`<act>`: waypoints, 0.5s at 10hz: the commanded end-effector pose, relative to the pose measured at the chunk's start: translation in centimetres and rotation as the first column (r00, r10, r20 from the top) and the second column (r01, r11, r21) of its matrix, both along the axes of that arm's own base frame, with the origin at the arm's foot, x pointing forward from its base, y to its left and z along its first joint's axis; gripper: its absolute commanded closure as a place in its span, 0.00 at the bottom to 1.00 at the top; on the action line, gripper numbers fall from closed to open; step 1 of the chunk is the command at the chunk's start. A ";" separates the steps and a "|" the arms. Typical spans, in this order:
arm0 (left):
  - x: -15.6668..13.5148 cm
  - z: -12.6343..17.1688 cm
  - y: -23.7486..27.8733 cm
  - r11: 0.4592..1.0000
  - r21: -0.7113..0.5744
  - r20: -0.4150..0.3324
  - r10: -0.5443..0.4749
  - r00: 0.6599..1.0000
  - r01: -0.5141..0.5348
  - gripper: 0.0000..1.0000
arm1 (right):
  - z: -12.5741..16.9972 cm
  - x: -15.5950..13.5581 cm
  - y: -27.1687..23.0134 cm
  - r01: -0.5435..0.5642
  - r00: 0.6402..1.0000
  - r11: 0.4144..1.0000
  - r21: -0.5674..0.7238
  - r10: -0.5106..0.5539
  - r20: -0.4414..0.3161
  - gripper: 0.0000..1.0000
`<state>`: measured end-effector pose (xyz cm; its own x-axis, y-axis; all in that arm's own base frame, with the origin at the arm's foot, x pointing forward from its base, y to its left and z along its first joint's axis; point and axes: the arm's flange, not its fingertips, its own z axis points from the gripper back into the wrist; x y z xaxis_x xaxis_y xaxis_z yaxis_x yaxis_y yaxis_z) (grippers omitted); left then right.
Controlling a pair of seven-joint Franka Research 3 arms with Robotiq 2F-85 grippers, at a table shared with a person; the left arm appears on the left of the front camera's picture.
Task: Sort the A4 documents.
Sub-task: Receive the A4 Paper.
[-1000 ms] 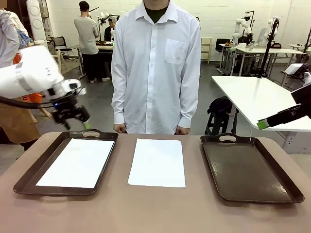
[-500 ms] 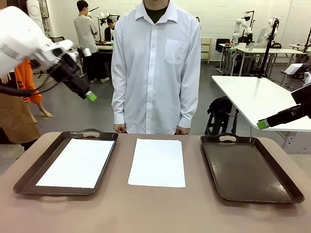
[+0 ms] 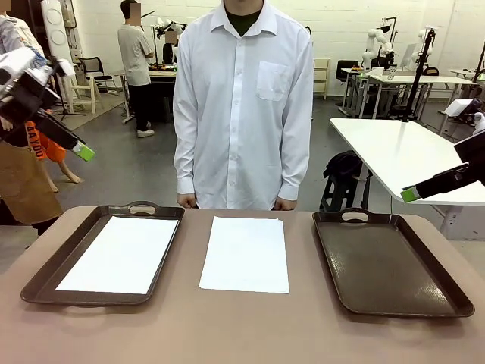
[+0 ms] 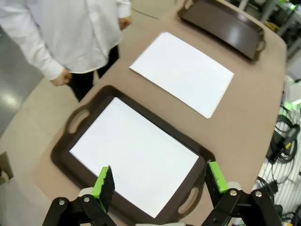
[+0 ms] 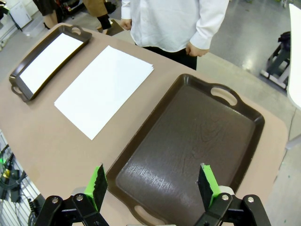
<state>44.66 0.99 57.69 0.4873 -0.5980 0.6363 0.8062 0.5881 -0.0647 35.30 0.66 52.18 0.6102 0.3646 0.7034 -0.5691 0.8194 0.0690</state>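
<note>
Brown table (image 3: 242,326) across the lower frame. On it, lower left, a dark tray (image 3: 57,262) (white sheet (image 3: 121,254) inside); centre, A4 documents (image 3: 245,254) lying flat; lower right, a second tray (image 3: 386,262), same kind.

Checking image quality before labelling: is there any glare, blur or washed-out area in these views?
Front view: sharp, evenly lit, soft shadows. Right wrist view: overhead light glares off the empty tray near its close end. Left wrist view: the sheet in the other tray is washed out to flat white.
</note>
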 end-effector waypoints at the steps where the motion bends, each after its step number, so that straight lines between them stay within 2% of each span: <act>1: -3.1 -0.6 -0.4 0.994 -0.031 0.091 0.103 0.991 -0.101 0.00 | -0.2 0.1 0.0 -0.004 1.000 1.000 0.009 0.004 -0.004 0.00; 2: -3.8 -0.7 -0.1 0.994 -0.061 0.113 0.099 0.989 -0.093 0.00 | -0.2 0.1 0.0 -0.004 1.000 1.000 0.009 0.004 -0.004 0.00; 5: -4.1 -0.8 -0.3 0.987 -0.082 0.115 0.150 0.982 -0.141 0.00 | -0.2 0.1 0.0 -0.004 1.000 1.000 0.009 0.004 -0.004 0.00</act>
<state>40.44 1.16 57.23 0.4721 -0.5156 0.7150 0.7382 0.6745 -0.0011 35.30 0.65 52.18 0.6103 0.3644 0.7034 -0.5688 0.8196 0.0690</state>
